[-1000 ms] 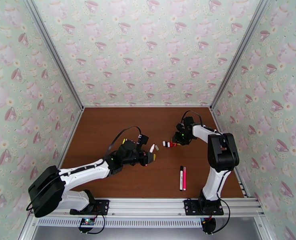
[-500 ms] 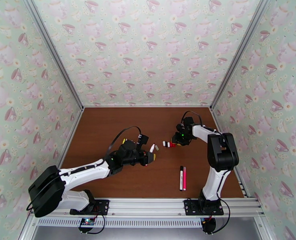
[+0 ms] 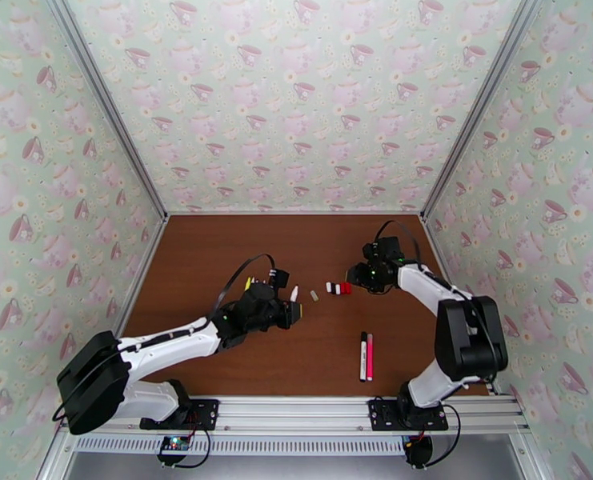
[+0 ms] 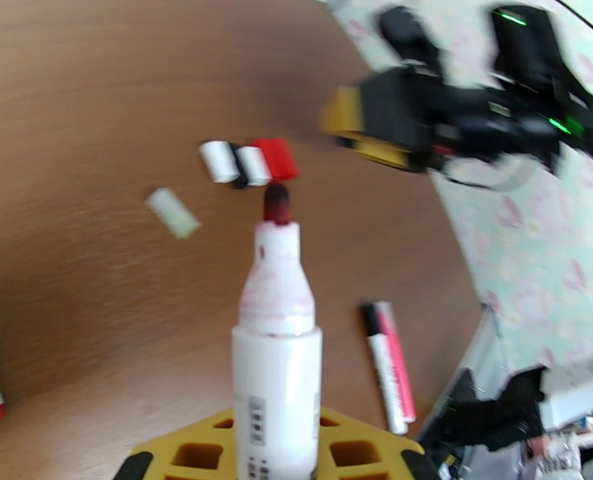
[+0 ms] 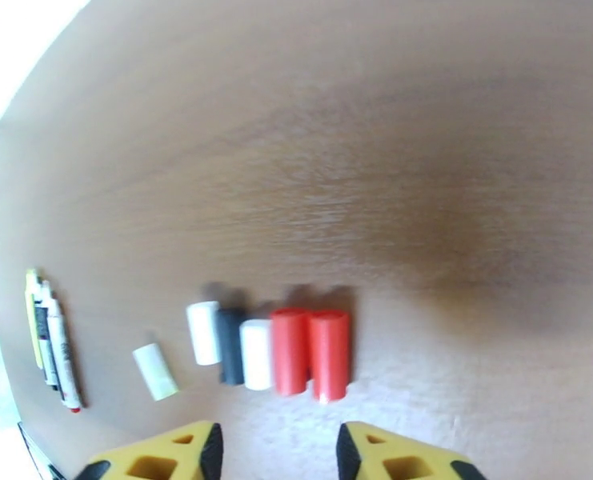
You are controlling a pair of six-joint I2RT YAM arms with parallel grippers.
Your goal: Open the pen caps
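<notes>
Holding an uncapped red-tipped pen [image 4: 276, 378] clamped tight in my left claw [image 4: 276, 454], lol. My right claw [image 5: 276, 456] hangs with fingers apart just beside the row of caps [image 5: 290, 350] lying mid-desk [image 3: 216, 258], nearer the right edge.

Noted brown wood grain on the table [image 3: 216, 258]. Found pale green wallpaper [image 3: 296, 90] patterned with pink teacups and teapots. Counted the pen caps [image 5: 256, 354] in a row: white, black, white, red, red, plus a pale yellowish cap [image 5: 155, 371] to their left. Saw a white pen [image 4: 276, 378] with a red tip in the yellow left hand [image 4: 276, 446]. Spotted matching yellow on the right hand [image 5: 276, 454], and nearer, a black-ended white pen [image 3: 362, 355] beside a pink pen [image 3: 369, 358].
</notes>
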